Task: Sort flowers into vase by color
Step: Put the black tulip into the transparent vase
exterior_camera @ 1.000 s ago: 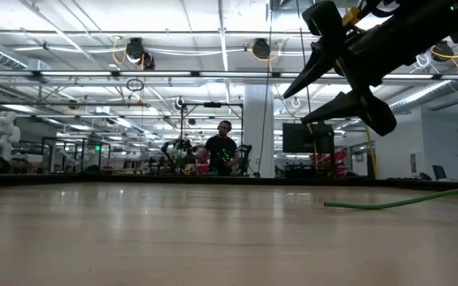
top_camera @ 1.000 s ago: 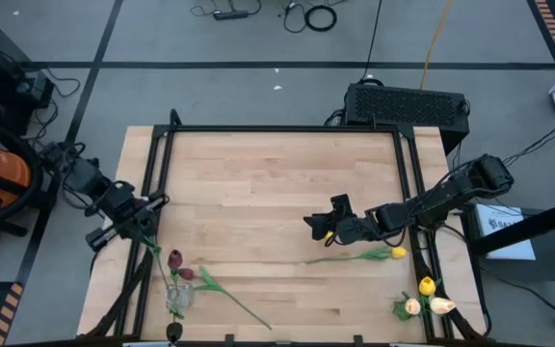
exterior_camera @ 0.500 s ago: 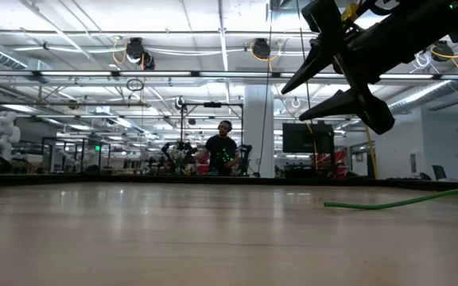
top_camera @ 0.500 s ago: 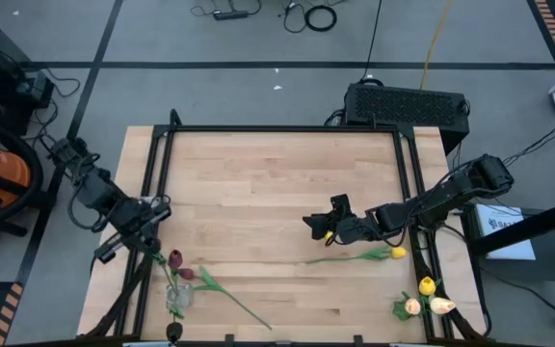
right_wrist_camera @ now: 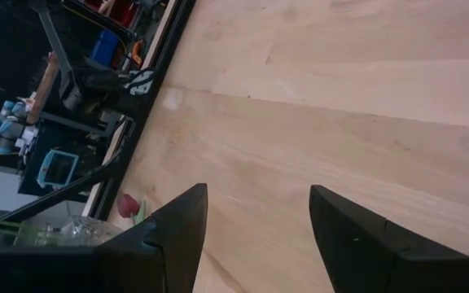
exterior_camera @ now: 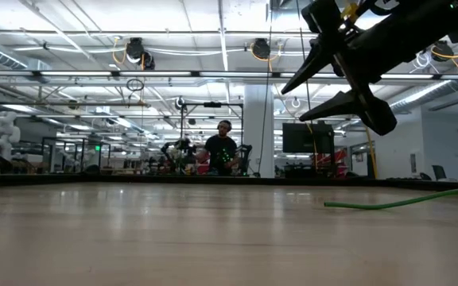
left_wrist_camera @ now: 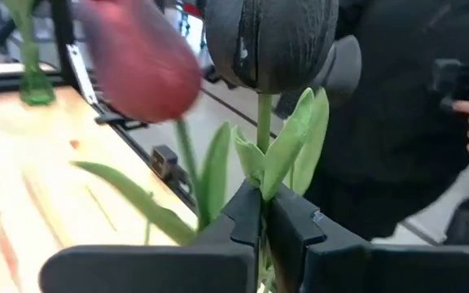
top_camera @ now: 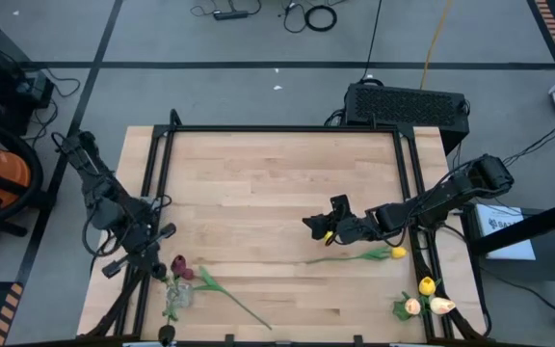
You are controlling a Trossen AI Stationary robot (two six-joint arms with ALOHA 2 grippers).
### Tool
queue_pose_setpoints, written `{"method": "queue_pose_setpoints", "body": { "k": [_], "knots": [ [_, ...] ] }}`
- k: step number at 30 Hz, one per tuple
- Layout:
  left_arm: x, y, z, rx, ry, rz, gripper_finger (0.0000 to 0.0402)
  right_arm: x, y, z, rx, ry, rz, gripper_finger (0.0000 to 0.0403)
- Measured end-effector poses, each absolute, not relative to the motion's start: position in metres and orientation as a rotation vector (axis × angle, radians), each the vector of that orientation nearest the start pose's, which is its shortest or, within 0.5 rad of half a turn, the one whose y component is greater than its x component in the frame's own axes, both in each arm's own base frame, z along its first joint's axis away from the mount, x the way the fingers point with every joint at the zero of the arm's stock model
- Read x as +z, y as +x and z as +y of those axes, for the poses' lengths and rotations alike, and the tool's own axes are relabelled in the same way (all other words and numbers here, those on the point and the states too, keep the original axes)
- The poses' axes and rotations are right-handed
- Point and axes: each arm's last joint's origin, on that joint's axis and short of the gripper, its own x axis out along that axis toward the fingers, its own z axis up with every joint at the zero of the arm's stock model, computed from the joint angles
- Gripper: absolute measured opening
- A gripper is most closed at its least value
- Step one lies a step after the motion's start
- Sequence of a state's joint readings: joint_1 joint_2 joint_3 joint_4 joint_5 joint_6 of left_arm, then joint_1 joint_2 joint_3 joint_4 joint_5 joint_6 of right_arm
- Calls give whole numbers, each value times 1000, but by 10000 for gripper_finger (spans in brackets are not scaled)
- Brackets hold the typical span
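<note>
Left end effector [left_wrist_camera: 260,232] at desk [top_camera: 277,183] left front edge, fingers pinched on stem of dark tulip [left_wrist_camera: 271,41], just beside glass vase [top_camera: 175,299] holding red tulips [top_camera: 181,269]. Right end effector [top_camera: 316,224] spread wide, empty, above desk middle-right. Yellow tulip [top_camera: 396,253] lying near it; three more flowers [top_camera: 424,301] at front right corner.

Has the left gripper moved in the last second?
Yes. In the high view the left gripper, shut on the stem of a black tulip, has travelled along the table's black left rail toward the glass vase.
</note>
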State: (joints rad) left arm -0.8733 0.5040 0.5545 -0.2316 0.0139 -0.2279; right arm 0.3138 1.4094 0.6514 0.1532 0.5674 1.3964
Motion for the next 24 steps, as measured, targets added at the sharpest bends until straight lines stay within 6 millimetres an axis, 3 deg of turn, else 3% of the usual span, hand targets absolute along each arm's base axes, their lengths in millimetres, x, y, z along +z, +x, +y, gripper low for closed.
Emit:
{"method": "queue_pose_setpoints", "body": {
  "k": [8,24],
  "knots": [
    [281,84,-104,-858,-211,353,59,186,264,69,-572,1060,284,208],
    [279,88,-106,-786,-250,384,64,186,264,69,-567,1043,287,208]
  ]
}}
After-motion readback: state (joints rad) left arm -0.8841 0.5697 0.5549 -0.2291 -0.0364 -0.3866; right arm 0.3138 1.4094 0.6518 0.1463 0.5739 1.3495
